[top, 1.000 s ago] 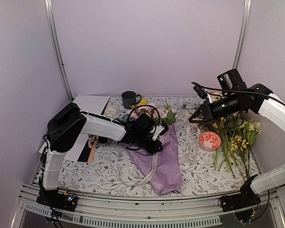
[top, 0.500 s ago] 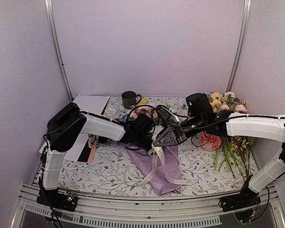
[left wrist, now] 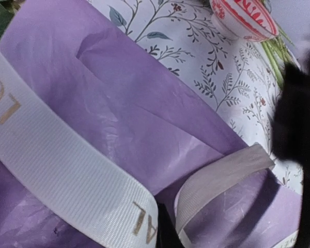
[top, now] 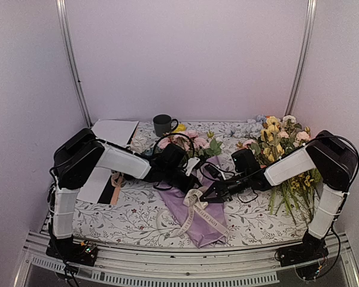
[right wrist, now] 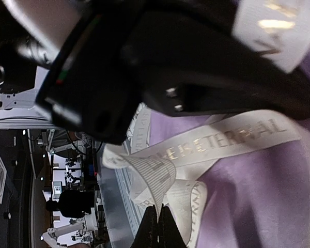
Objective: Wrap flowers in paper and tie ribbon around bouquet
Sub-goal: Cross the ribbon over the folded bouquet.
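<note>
Counter (top: 125, 209): patterned cloth, walled on three sides, open at the near edge

Bouquet (top: 212, 221) lies mid-counter. Its long axis runs far to near: flowers (top: 197, 142) at the far end, narrow tip of the lilac paper (left wrist: 144, 103) close to the near edge

Loose stems (top: 287, 161) crowd the right side, and the red-patterned dish (left wrist: 243, 18) sits just beside the cone there. Bare cloth to the near left gives the better room for pulling

Ribbon (top: 194, 200) crosses the cone about mid-length, its strands slanting toward the near side, bunched into a loop on top. One tail trails off the paper toward the near left

Both arms meet at that crossing. Left gripper (top: 188, 179) reaches in from the far left, just above the loop. Right gripper (top: 206, 194) comes in low from the right, touching the loop's side and slightly nearer it

Left gripper, wrist view: fingers together, two ribbon strands converging at the tips, apparently pinched. Right gripper, wrist view: fingers together on a curled fold of ribbon

Judgement: tightening calls for pulling apart across the cone, left and right
</note>
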Tool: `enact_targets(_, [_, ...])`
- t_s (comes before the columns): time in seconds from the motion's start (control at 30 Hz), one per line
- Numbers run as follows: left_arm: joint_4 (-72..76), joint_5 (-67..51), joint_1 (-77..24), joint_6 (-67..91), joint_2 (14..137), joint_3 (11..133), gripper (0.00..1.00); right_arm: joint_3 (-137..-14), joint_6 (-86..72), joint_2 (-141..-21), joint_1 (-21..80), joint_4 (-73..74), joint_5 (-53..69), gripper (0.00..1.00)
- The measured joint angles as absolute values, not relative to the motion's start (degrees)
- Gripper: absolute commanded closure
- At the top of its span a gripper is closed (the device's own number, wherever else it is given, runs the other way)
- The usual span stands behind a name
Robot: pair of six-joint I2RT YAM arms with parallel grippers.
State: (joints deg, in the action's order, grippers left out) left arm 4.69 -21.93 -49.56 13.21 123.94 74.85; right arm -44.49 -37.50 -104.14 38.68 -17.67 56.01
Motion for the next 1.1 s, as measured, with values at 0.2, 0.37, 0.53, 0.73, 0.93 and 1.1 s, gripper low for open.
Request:
enact_targets(0.2, [7.3,-22.1,-49.5,14.1,118.0,70.4,1.0,-45.0,-38.0,-109.9,36.0,-18.8,53.2,1.0])
enact_targets(0.37, [9.6,-22.0,-49.6,12.9,110.3,69.3,1.0,-47.3,-37.7,-113.9,35.7,-16.6,52.6,1.0])
enact_targets(0.53, [10.5,-22.9,-51.2,8.0,103.2,68.8,1.0,-49.3,-36.4,-113.9,35.7,-14.2,51.4,1.0])
enact_targets(0.73, [8.4,-30.3,-58.7,-2.0,101.3,73.7,1.0,-50.1,-35.2,-114.0,35.7,-12.5,51.4,1.0])
enact_targets(0.93, [3.0,-31.3,-62.0,-8.6,107.9,86.3,1.0,-50.3,-34.6,-114.1,35.7,-11.8,51.5,1.0])
enact_targets(1.1, [2.5,-28.5,-59.5,-7.9,108.7,87.1,1.0,-50.3,-34.3,-114.1,35.7,-11.6,51.6,1.0])
